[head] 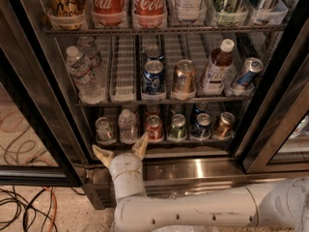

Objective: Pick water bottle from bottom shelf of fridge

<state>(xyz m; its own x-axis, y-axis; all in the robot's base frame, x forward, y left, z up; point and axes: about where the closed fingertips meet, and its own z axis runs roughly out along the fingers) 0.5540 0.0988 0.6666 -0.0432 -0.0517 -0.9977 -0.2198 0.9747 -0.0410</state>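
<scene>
The fridge [193, 170] stands open in front of me. On its bottom shelf [193, 141] a small clear water bottle [127, 127] with a white cap stands second from the left. My gripper [121, 151] is open, just below and in front of that bottle at the shelf's steel front edge. One finger [141, 146] points up just right of the bottle's base. The other finger [103, 154] lies to the left, below a clear container [104, 129]. The gripper holds nothing.
Several cans [177, 127] fill the bottom shelf to the right of the bottle. The rack above holds larger water bottles [79, 71], cans and a brown-liquid bottle [217, 66]. Black door frames [34, 129] flank the opening. Cables [29, 207] lie on the floor at the left.
</scene>
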